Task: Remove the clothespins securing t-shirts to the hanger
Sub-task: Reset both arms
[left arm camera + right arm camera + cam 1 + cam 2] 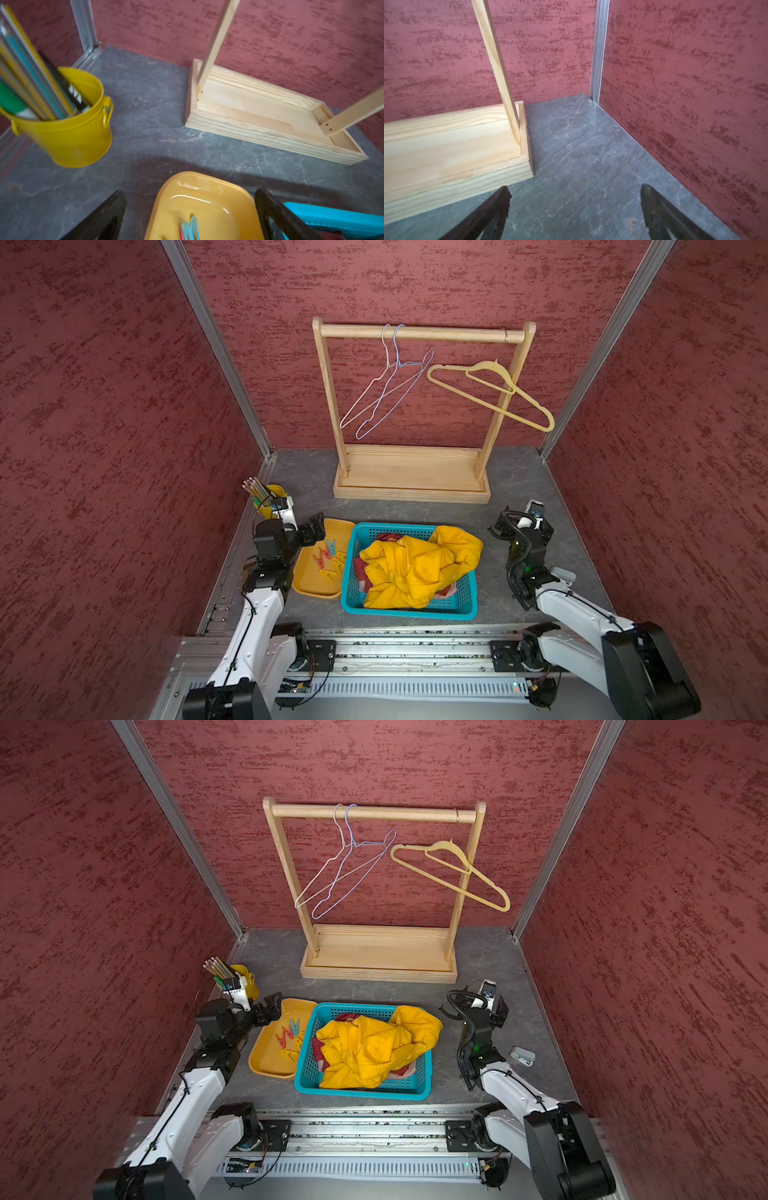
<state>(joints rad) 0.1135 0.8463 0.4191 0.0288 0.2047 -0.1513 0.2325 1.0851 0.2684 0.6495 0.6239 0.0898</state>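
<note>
Nearest the camera runs the metal rail that carries both arms. The left gripper hovers above the far end of the yellow tray, fingers spread wide and holding nothing. The clothespins lie loose in that tray — red, blue and yellow. Just beside it, the t-shirts sit crumpled in the blue basket. The right gripper is spread wide too, empty above the grey table, near the wooden rack — three hangers hang on its bar.

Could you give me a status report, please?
Left gripper and right gripper open, empty. Clothespins in yellow tray; t-shirts in blue basket; hangers bare. Nothing in the way.
</note>
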